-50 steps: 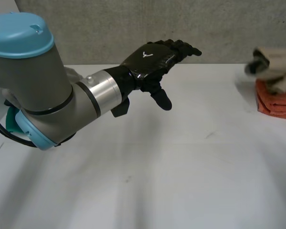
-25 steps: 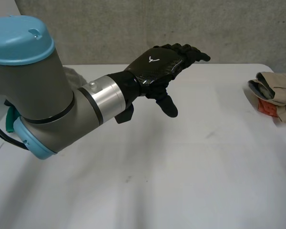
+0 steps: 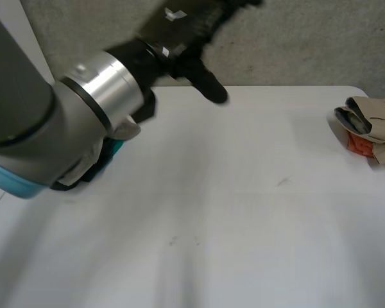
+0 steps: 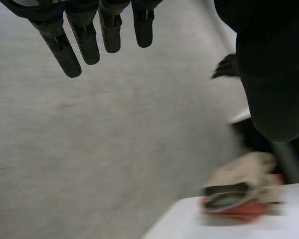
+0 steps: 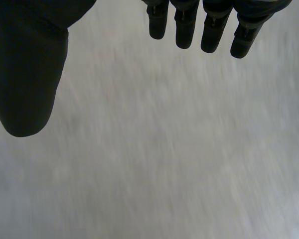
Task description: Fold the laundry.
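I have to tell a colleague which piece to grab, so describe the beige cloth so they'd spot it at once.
Look at the white table and follow it to its right edge, where a small pile lies. The beige cloth is the crumpled piece on top. The orange cloth shows as a bright patch beneath it.

You have the white worktop [image 3: 244, 212] running back to the grey concrete wall [image 3: 308, 38] behind it. At its far right edge the folded beige cloth [image 3: 372, 119] lies on top of the folded orange-red cloth [image 3: 358, 145]. Your black left hand [image 3: 179, 22] hangs above the worktop's back middle part, before the wall and well apart from both cloths.
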`<act>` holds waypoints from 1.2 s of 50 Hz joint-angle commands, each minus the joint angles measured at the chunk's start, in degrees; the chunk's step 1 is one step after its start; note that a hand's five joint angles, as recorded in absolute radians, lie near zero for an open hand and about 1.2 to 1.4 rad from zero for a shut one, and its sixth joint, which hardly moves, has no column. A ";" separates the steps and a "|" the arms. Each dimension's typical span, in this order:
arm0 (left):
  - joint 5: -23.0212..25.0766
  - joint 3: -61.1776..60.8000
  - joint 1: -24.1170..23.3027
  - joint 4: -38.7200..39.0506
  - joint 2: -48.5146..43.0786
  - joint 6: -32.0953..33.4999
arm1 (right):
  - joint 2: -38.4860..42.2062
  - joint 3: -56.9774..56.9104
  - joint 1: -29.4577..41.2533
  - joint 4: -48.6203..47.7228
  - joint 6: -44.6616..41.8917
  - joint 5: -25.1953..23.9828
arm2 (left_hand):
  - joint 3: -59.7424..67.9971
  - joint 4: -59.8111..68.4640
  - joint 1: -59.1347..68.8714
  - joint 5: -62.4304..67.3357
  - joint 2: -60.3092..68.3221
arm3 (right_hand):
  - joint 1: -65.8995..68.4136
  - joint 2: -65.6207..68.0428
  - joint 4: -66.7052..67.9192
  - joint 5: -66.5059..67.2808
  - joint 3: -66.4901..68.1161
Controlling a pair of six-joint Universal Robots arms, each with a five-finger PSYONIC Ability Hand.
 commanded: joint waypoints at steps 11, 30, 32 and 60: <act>-9.41 0.35 29.52 2.61 -17.34 33.80 | -12.65 32.16 20.59 -4.43 3.18 -12.14 | 2.50 2.99 3.59 1.93 2.78 | -2.93 -2.34 -2.28 -2.70 -2.38; -10.90 0.09 20.07 9.55 -9.49 23.59 | -11.59 34.63 19.97 -0.48 0.28 -8.10 | 67.75 68.23 68.84 67.18 68.03 | -2.93 -2.34 -2.28 -2.70 -2.38; -11.78 -0.09 17.77 10.44 -7.18 20.31 | -12.99 34.28 20.06 2.41 0.28 -6.79 | 67.75 68.23 68.84 67.18 68.03 | -2.93 -2.34 -2.28 -2.70 -2.38; -19.26 1.33 -13.88 10.00 -25.81 13.35 | -6.15 23.12 26.21 33.98 29.11 2.45 | 22.46 22.94 23.55 21.89 22.74 | -2.93 -2.34 -2.28 -2.70 -2.38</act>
